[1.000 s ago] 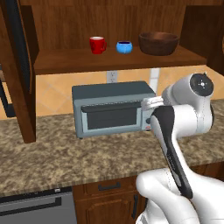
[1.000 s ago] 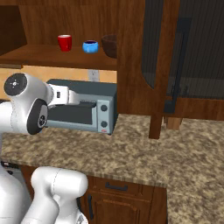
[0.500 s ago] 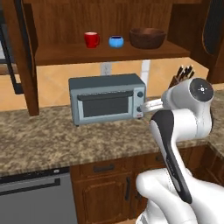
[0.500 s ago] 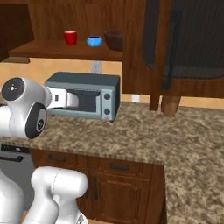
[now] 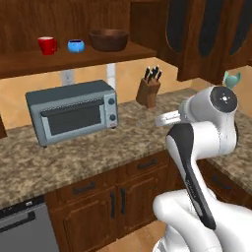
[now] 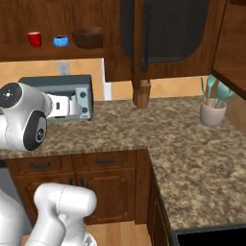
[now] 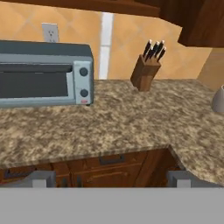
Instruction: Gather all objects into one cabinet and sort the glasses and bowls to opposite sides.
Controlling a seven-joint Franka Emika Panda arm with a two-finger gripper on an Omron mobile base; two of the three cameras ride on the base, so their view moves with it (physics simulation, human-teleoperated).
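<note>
The red mug [image 5: 47,45], blue bowl [image 5: 76,46] and brown bowl [image 5: 109,40] stand in a row on the open cabinet shelf [image 5: 74,60], well above the pincer [image 7: 109,178], which faces the bench [image 7: 122,122] between the toaster oven [image 7: 43,73] and knife block [image 7: 146,70]. Its fingers [image 7: 41,178] stand wide apart, released, grasping nothing. The grey band cuts off their lower parts.

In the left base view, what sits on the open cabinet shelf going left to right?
red mug → little blue bowl → wide brown bowl
</note>
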